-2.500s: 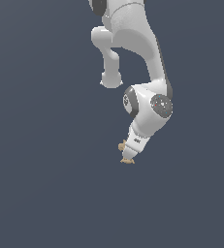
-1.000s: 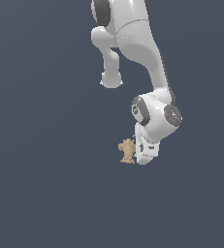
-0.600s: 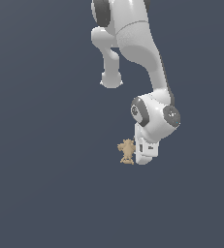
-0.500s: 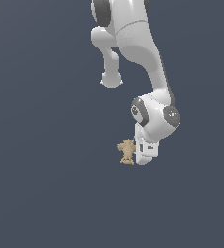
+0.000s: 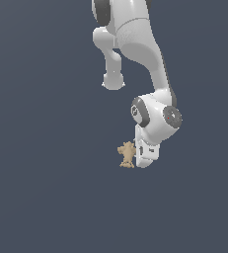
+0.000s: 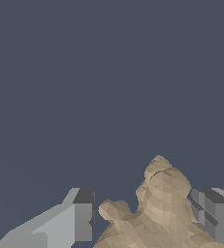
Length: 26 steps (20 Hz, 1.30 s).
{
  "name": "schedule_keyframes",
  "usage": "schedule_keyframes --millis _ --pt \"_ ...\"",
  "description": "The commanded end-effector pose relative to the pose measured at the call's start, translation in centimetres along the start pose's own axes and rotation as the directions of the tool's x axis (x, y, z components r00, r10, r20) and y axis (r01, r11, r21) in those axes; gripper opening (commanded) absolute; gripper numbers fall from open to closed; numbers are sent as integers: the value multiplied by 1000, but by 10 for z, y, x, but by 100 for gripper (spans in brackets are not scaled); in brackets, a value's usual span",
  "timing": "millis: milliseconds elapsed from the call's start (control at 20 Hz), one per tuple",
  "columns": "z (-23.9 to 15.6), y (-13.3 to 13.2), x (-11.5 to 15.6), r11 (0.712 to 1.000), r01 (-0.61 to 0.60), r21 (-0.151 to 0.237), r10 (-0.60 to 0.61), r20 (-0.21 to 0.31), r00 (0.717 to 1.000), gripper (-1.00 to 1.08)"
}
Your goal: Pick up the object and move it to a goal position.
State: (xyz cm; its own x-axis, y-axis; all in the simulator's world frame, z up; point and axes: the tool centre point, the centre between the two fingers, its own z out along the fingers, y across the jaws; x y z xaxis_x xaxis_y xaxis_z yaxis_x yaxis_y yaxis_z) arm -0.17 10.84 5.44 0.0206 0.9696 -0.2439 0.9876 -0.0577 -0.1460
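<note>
Looking past the spread jaws (image 6: 150, 218), we see the tan object (image 6: 157, 213) standing between them, one finger close, the other apart. It looks light, rigid and lumpy; we'd pinch its narrower waist.

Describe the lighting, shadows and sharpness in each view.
Exterior view: flat, even light, no cast shadow under the object or gripper, and the object is small and coarse. Wrist view: sharp, with faceted shading on the object and grey fingers, no glare or blur.
</note>
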Motion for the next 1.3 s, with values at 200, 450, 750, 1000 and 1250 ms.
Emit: schedule_keyframes --millis 200,450,750,1000,1250 --pt "-26 7 -46 1000 -2 -1 2 0 1000 -100" --pt "-56 15 -99 1000 -2 -1 2 -1 1000 -100" --pt "-92 25 -163 1000 -2 0 2 -1 1000 -100" --pt "-121 35 -214 1000 -2 0 2 -1 1000 -100" --pt "-142 42 -250 1000 -2 -1 2 -1 1000 -100"
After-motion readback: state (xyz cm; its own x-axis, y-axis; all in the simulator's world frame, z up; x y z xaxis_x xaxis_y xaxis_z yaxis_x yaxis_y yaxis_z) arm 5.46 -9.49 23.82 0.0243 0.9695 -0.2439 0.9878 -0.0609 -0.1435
